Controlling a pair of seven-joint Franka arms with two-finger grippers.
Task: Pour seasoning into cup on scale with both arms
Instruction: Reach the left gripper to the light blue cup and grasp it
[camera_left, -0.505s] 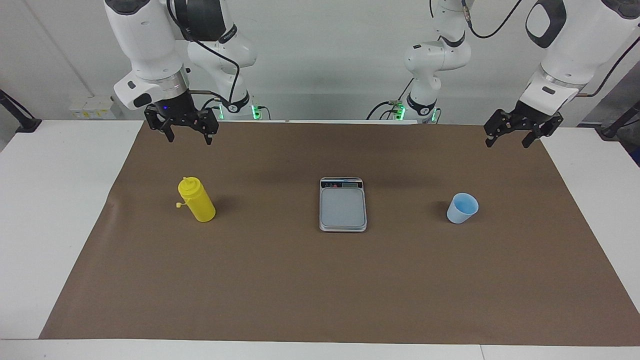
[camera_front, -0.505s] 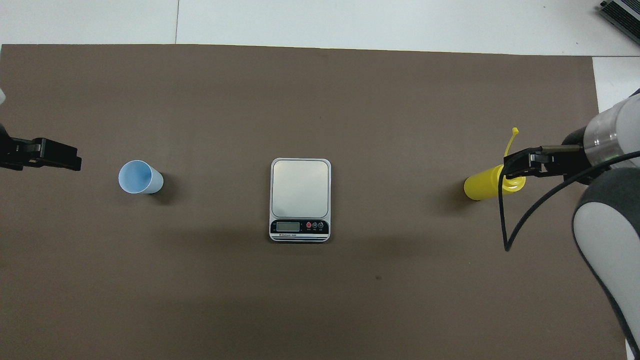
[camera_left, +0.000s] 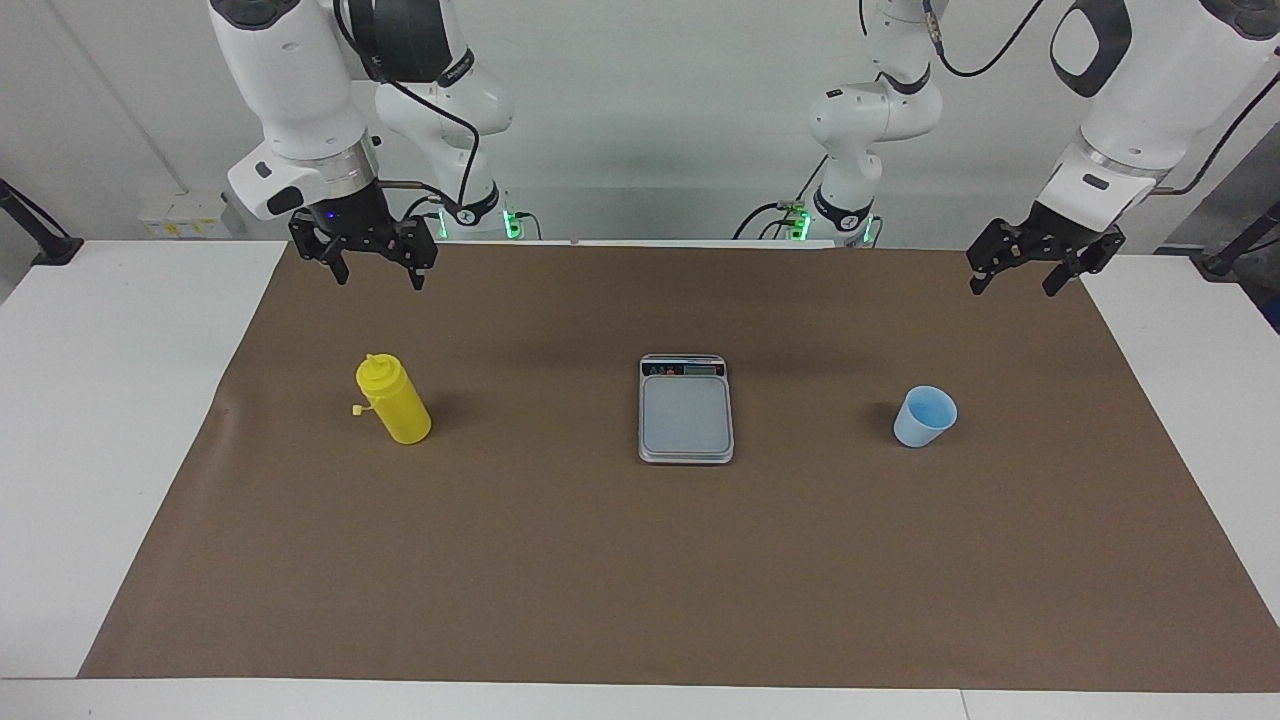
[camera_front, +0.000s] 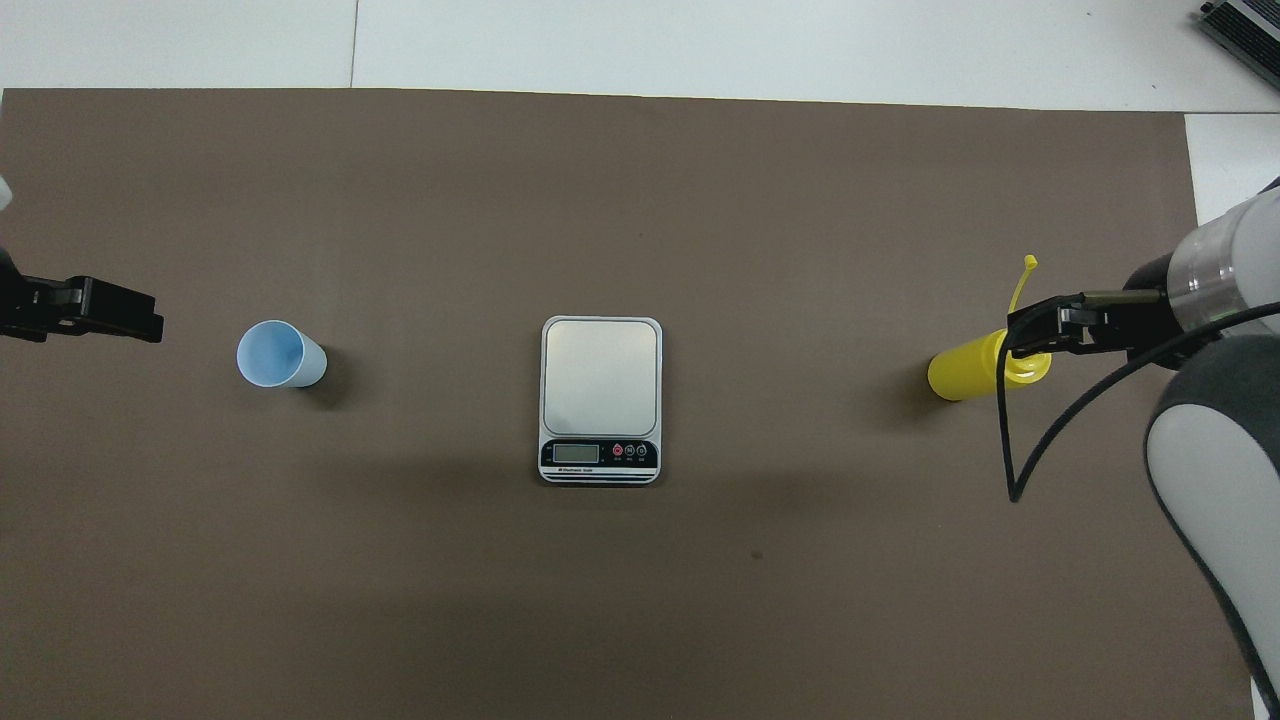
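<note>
Seasoning (camera_left: 394, 403) stands upright — well below right hand (camera_left: 379, 272).

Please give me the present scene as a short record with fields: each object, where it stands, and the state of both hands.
scale: middle of the brown mat, platform bare
cup: upright on the mat, toward the left arm's end, not on the scale
seasoning: yellow bottle, upright on the mat, toward the right arm's end
left hand: raised, open, holds nothing
right hand: raised, open, holds nothing
step done: none yet
</note>
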